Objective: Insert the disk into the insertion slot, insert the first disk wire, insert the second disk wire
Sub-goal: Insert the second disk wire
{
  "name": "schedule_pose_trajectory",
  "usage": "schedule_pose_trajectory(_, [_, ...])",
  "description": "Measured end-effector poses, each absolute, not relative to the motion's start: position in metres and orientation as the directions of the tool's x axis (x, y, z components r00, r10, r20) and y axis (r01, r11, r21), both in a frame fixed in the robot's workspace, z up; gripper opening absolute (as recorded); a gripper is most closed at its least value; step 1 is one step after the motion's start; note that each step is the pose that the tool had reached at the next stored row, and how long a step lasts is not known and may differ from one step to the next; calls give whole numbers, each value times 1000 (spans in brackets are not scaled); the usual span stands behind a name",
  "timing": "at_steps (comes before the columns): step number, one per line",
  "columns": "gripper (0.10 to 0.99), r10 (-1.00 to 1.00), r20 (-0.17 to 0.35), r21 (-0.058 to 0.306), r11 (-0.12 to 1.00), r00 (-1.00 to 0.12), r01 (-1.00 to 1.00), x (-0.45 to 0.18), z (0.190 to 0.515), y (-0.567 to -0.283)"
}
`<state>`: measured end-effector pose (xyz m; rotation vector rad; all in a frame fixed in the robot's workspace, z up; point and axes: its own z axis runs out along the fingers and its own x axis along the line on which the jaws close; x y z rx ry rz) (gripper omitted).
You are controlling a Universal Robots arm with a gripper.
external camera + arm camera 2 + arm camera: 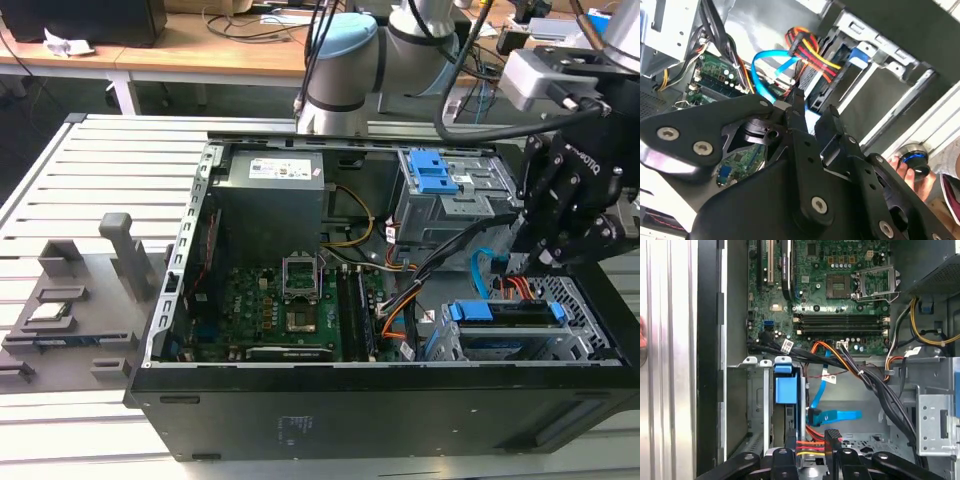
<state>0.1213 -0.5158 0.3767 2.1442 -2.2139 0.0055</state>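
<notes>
Disk sits in insertion slot, long axis along exterior view's left-right; end effector grip indiscernible.

Pale metal table of long parallel slats, running across from the exterior view's left to its right. Bears an open black computer case, laid on its side with the open face up, toward the exterior view's right and the near side. Bears too, at the exterior view's left and just beside the case, a flat grey holder with upright blocks.
</notes>
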Motion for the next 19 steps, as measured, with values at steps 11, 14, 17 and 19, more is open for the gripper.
schedule_pose_trajectory(11, [361,-998,55,39,33,-31,-999,100,369,-512])
schedule_pose_trajectory(14, [220,-998,56,39,33,-31,-999,100,369,-512])
schedule_pose_trajectory(17, [161,-998,57,39,33,-31,-999,100,369,-514])
schedule_pose_trajectory(19, [161,-998,57,38,33,-31,-999,100,368,-518])
